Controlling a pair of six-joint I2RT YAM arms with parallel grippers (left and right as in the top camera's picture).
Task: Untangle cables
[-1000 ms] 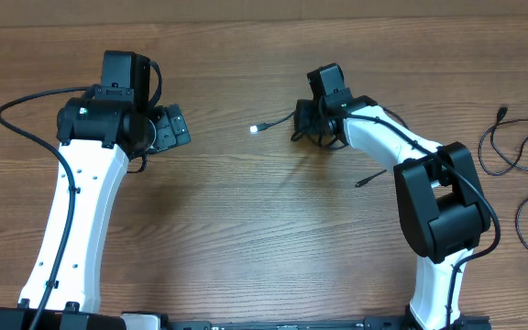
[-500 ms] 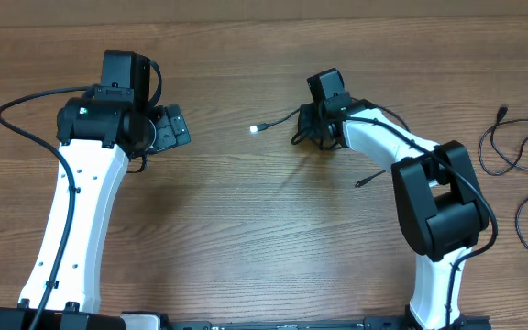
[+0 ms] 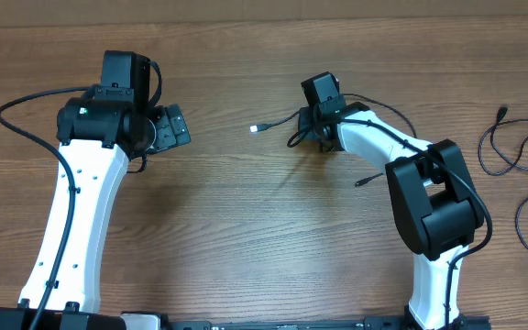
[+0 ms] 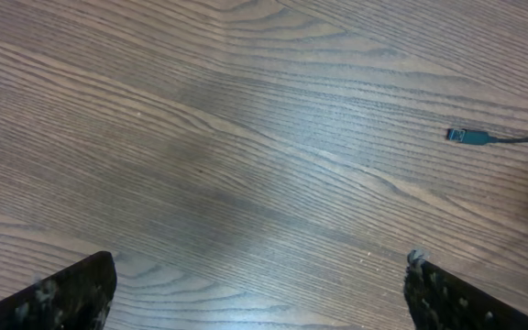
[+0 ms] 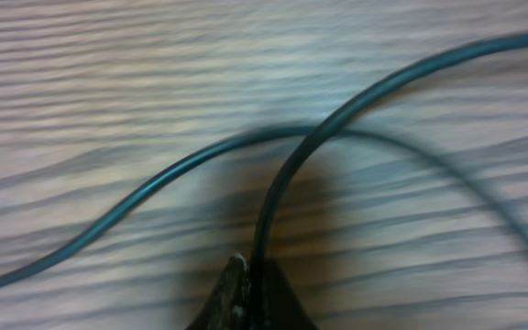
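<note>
Black cable (image 5: 270,202) pinched in right hand (image 5: 248,272); left hand (image 4: 259,275) spread wide.

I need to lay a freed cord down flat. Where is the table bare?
The widest bare wood lies between the left arm and right arm, nearer than the pinched cable. The far strip is also bare. Crowded: the right edge, with loose cables, around the right fingers, and by the stray plug.

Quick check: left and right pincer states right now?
Left pincer: open, holding nothing.
Right pincer: closed on a black cable.
</note>
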